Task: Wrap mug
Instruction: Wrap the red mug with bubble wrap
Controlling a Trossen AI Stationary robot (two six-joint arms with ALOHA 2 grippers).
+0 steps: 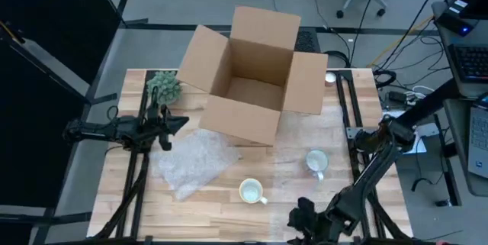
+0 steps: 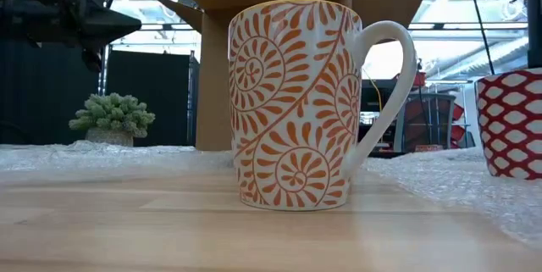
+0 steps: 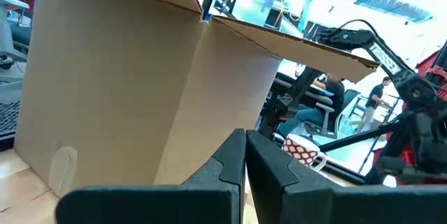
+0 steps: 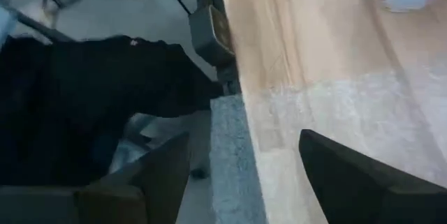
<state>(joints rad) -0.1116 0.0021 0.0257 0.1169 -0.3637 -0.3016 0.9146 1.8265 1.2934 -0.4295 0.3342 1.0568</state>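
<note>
Currently left hand (image 1: 177, 123) pressed together above bubble wrap (image 1: 194, 162); right hand (image 4: 244, 175) spread.

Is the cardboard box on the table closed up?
No, in the high view the cardboard box stands with all its flaps folded outward, so you can see straight down to its bare bottom.

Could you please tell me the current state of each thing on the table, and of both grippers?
Cardboard box: upright, flaps open.
Orange-patterned mug: upright, unwrapped, on bare wood.
Red-patterned mug: upright, unwrapped.
Bubble wrap: crumpled, lying loose on the table.
Small plant: upright beside the box.
Left gripper: fingers shut, holding nothing, above the wrap's edge.
Right gripper: fingers open, empty, at the table's near edge.
</note>
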